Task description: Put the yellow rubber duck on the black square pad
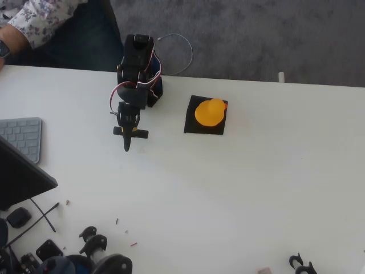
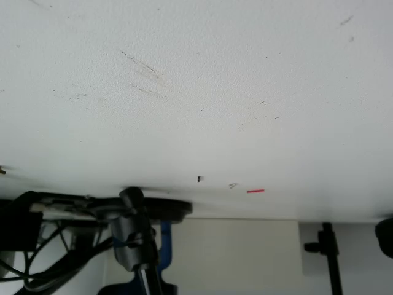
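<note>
- Yellow rubber duck (image 1: 210, 112) sits on the black square pad (image 1: 193, 122), overhead view; covers most of the pad's upper right, dark edge showing at left & bottom.
- Pad lies flat on the white table (image 1: 239, 188), near the far edge, just right of the arm's base.
- Gripper (image 1: 127, 142) well left of the duck, apart from it, pointing down-picture over bare tabletop; fingers look pressed together w/ nothing between them.
- Wrist view: scuffed white tabletop (image 2: 196, 92), small red fleck (image 2: 255, 191), cables & black stands past the edge.
- Grey keyboard (image 1: 23, 137) at left; person's patterned sleeve (image 1: 40, 20) top left; black parts along the near edge.
</note>
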